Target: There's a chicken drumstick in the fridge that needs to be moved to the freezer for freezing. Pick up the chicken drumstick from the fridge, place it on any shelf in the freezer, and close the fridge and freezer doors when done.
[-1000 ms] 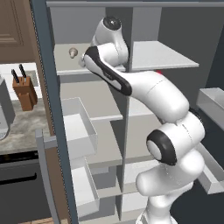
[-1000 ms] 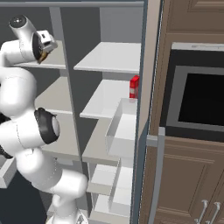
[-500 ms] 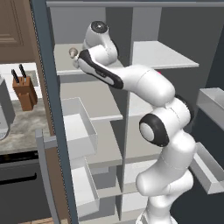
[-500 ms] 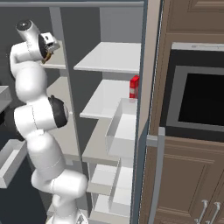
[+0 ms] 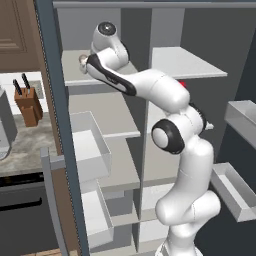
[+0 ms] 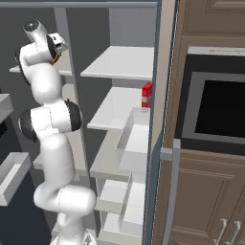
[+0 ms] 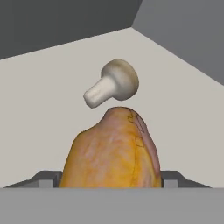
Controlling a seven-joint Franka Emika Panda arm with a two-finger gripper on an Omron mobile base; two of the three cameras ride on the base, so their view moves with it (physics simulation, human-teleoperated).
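The golden-brown chicken drumstick [image 7: 111, 153] fills the space between my two fingertips, so my gripper [image 7: 109, 181] is shut on it. Under the hand in the right base view, an orange edge of the drumstick [image 6: 56, 57] peeks out. My gripper [image 5: 89, 63] reaches deep over the top shelf [image 5: 70, 75] of the unit's left half, the freezer. Whether the drumstick touches the shelf [image 7: 43, 131] is hidden. Both doors stand open: the left one [image 5: 50, 100] and the right one [image 6: 160, 119].
A pale mushroom [image 7: 113, 85] lies on the same shelf just beyond the drumstick, also seen as the knob [image 5: 82, 60]. A red box [image 6: 147, 94] stands in the right half. White door bins [image 5: 87, 145] [image 5: 242, 117] jut out on both sides. An oven [image 6: 220, 110] sits to the right.
The arm has swung left and reached further into the top left shelf, carrying the drumstick toward the mushroom.
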